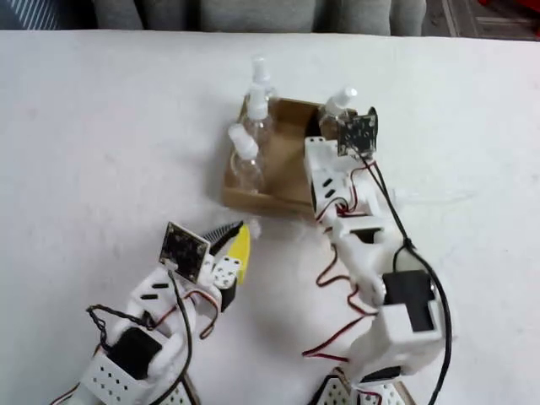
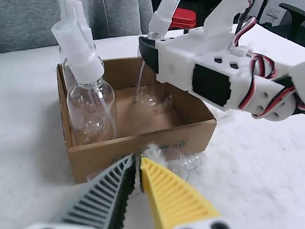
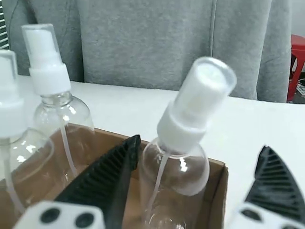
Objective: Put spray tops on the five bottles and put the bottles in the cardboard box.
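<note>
- Holding four capped bottles, the cardboard box (image 1: 263, 201) sits mid-counter, toward the far edge: three along its left wall and a corner bottle (image 3: 174, 176) at its far right.
- Right pincer (image 3: 200, 143) is spread, flanking the corner bottle.
- Left pincer (image 2: 138, 164) is pressed together just outside the box's near wall, beside a topless bottle (image 2: 185, 164) lying on the counter (image 1: 101, 152).
- The counter stretches wide on both sides of the box.
</note>
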Available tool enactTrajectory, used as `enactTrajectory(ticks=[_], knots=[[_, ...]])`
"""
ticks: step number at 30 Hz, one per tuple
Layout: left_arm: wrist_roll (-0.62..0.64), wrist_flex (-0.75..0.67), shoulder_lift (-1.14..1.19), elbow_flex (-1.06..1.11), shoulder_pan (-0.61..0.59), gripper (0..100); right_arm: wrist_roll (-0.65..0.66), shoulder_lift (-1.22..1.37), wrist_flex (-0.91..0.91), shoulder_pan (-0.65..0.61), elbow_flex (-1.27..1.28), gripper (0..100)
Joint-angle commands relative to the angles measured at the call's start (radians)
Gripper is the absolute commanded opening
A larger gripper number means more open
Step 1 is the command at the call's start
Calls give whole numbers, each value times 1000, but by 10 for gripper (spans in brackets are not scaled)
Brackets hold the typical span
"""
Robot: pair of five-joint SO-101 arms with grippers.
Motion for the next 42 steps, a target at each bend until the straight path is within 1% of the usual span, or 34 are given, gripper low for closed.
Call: enactTrajectory(ticks=[1, 15, 22, 24, 27, 29, 39, 42], knots=[[-11, 5, -7, -3, -10, 26, -9, -114, -21, 8, 28, 328], [-11, 5, -7, -3, -10, 27, -9, -493, -15, 10, 313, 328], [-11, 2, -7, -3, -36, 27, -8, -668, -10, 10, 437, 328], [-11, 5, -7, -3, -36, 27, -8, -728, 28, 25, 463, 328], [-11, 5, -7, -3, -36, 27, -8, -843, 143, 50, 486, 328], [-11, 5, -7, -3, -36, 27, -8, -940, 251, 68, 496, 327], [-11, 5, -7, -3, -36, 25, -8, -1463, 981, 77, 491, 322], [-11, 5, -7, -3, -36, 25, -8, -1603, 1196, 140, 491, 252]])
